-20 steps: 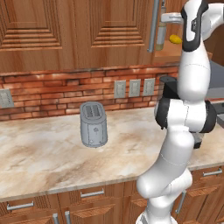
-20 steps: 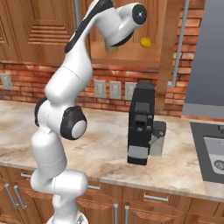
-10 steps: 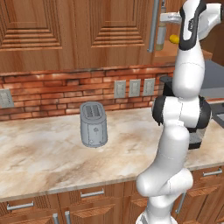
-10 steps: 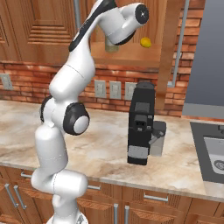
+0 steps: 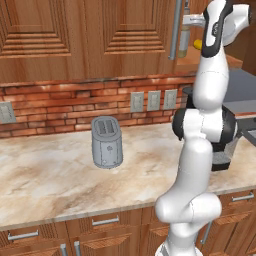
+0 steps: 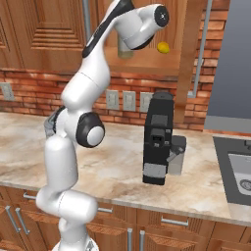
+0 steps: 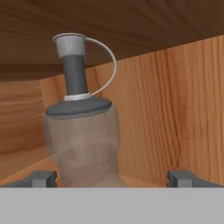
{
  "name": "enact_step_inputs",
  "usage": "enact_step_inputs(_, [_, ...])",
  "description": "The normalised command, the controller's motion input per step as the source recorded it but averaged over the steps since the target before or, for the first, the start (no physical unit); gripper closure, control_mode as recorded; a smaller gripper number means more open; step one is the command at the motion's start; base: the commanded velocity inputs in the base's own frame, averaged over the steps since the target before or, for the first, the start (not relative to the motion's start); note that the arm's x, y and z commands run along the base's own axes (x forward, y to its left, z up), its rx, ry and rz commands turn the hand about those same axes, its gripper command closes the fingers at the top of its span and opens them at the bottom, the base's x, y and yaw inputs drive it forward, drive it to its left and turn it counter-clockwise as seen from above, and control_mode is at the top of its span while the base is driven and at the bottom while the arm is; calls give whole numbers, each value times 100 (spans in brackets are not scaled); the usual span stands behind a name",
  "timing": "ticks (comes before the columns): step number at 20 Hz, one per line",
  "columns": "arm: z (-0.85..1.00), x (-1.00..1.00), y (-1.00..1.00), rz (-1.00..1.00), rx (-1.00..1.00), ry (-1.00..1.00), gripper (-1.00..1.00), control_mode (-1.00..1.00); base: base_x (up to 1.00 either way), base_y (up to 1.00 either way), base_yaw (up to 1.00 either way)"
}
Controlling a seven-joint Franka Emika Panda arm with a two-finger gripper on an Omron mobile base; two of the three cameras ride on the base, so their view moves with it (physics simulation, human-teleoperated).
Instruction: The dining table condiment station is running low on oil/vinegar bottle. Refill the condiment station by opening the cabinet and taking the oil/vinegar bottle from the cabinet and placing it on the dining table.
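1. Your two-finger gripper (image 7: pixel 112 178) is reaching up into the open reddish-brown wooden wall cabinet (image 5: pixel 100 40) with its jaws standing wide. Nothing is held; the two dark fingertips (image 7: pixel 40 178) are sitting either side of the bottle's body with daylight around it.

2. The small clear glass bottle with the grey pourer top (image 7: pixel 82 131) is standing upright on the cabinet shelf, toward the left of the hand view, with the wooden side wall off to its right and the back wall behind. My guess is you're lining up so the body sits between the fingers before closing. It's off-centre right now, nearer the left finger.

3. In the left base view the bottle (image 5: pixel 184 40) is showing past the door's long silver bar handle (image 5: pixel 175 30), and a small yellow lemon-looking thing (image 6: pixel 163 47) is lying on the same shelf, near but apart.

4. What's in the way: the shelf ceiling is close over the pourer, so lift room looks tight. I'd pull straight out.

5. Down on the marbled stone counter (image 5: pixel 50 185) the grey toaster (image 5: pixel 107 142) and black coffee machine (image 6: pixel 158 139) are standing well below the arm's path.
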Motion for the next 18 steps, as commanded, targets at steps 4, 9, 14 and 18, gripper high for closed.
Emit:
enact_step_inputs(4, [0, 19, -9, 0, 0, 0, -100, -100, 0, 0, 0])
enact_step_inputs(9, [0, 18, -5, 0, 0, 0, -100, -100, 0, 0, 0])
enact_step_inputs(14, [0, 1, 3, 1, -2, -3, 100, -100, 0, 0, 0])
enact_step_inputs(18, [-9, -6, 2, -1, -1, 0, 100, -100, 0, 0, 0])
